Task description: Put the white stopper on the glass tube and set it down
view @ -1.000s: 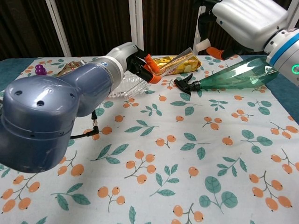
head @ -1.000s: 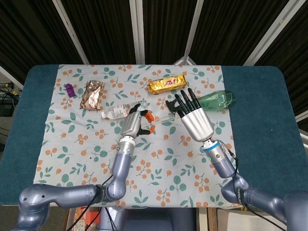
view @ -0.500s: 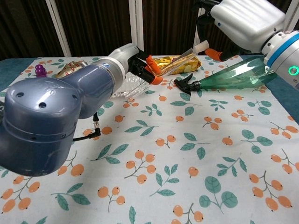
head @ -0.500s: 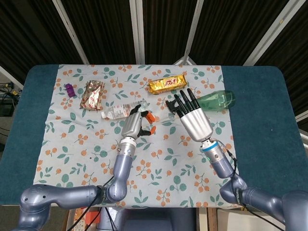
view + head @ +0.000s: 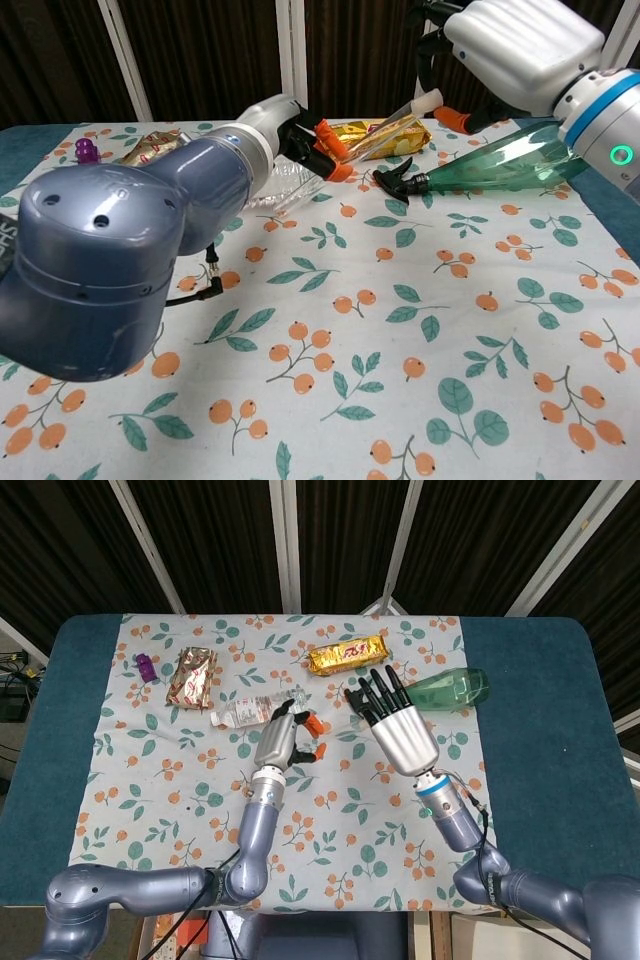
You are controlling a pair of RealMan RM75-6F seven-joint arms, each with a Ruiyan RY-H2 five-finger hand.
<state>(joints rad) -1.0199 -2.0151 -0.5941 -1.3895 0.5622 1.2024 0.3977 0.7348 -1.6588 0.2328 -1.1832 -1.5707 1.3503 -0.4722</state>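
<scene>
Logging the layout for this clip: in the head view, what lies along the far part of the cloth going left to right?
purple item → crinkled foil packet → clear plastic bottle → gold snack bar → green spray bottle.

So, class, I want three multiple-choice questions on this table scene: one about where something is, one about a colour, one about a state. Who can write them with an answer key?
1. Where is the purple item?
A. Beside the gold snack bar
B. Near the cloth's left edge, left of the crinkled wrapper
C. In the right hand

2. What colour is the spray bottle's body?
A. Green
B. Blue
C. Red

3. How does the clear plastic bottle sit?
A. Upright
B. Lying on its side
C. Lifted off the table

Key: B, as it lies alone at the cloth's left side; A, as the body is see-through green with a black trigger; B, as it lies lengthwise on the cloth.
</scene>
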